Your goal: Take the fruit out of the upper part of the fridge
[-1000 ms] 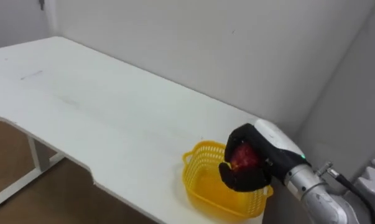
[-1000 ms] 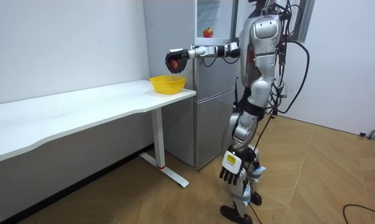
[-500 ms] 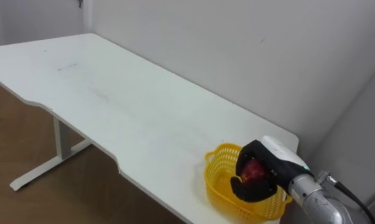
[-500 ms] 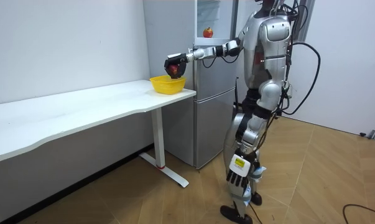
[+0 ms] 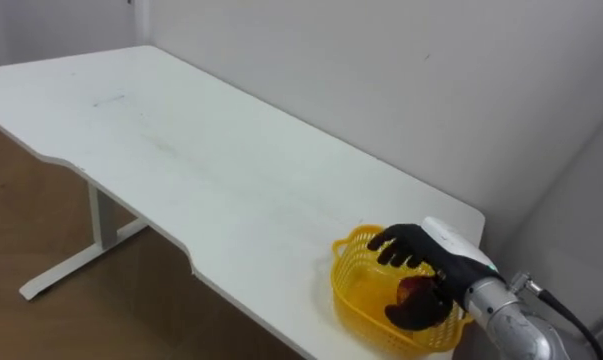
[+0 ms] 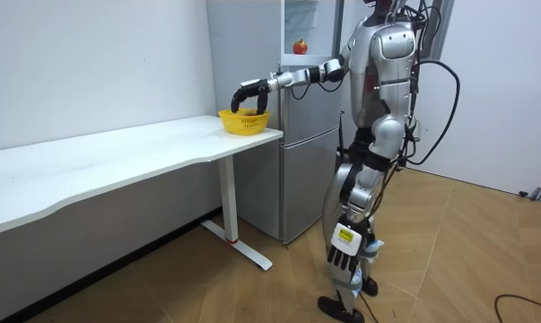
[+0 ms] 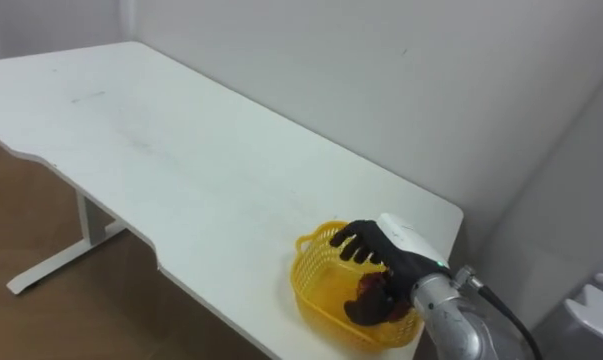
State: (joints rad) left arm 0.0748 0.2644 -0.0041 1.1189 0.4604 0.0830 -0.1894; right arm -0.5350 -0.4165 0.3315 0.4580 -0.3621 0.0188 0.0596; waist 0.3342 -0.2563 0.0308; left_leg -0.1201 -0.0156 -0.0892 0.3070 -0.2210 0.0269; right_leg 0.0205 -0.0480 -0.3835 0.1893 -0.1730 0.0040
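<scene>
A yellow basket [image 5: 353, 292] [image 7: 314, 283] stands at the right end of the white table [image 5: 181, 150], near the wall. A red apple [image 5: 413, 290] [image 7: 373, 288] lies inside it. My right hand [image 5: 428, 262] [image 7: 383, 248] hovers over the basket's right half, its fingers still curved above the apple and its thumb below, so the hand is only partly open. In the room view I stand beside the fridge [image 6: 306, 135] with the right arm stretched out to the basket [image 6: 243, 121]. My left hand [image 6: 340, 260] hangs open by my leg.
The upper fridge compartment stands open with another red apple [image 6: 301, 46] on its shelf. The wall runs close behind the basket. The table's front edge curves in, and its white leg [image 5: 96, 225] stands on wooden floor.
My right hand has dropped into the basket and its fingers have opened off the apple, which now rests in the basket. The eye view shifted early on.
</scene>
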